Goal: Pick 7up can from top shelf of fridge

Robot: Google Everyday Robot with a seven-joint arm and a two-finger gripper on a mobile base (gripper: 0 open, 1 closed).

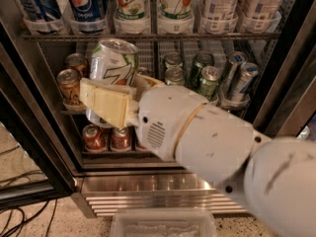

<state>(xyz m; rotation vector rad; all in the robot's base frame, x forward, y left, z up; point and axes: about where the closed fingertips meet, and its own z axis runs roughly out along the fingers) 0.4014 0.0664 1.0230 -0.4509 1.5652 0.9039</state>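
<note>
While the fridge (148, 191) stands open with its black-framed door swung to the left, the robot's white arm reaches in from the lower right. Its gripper (118, 90) is clamped on the 7up can (114, 63). One tan finger pad (106, 102) lies flat across the lower front of the can, and the other finger sits behind it. The can is white-silver with green lettering and a silver lid, and it is tilted slightly. It hangs in the air, off any rack and below the level of the top shelf (197, 35), in front of the rack of gold cans (69, 83) and green cans (202, 63). Up on the top shelf, blue Pepsi cans (84, 4) stand at the left, two more white 7up cans (175, 1) in the middle, and white-labelled cans at the right, all in clear trays. Red cans (94, 137) sit on the lowest rack, and a clear plastic bin (163, 223) rests on the floor in front. Judging by this, the pick looks essentially done: the can is gripped and off the shelf. What seems left is to draw it fully clear of the fridge opening without loosening the hold.
</note>
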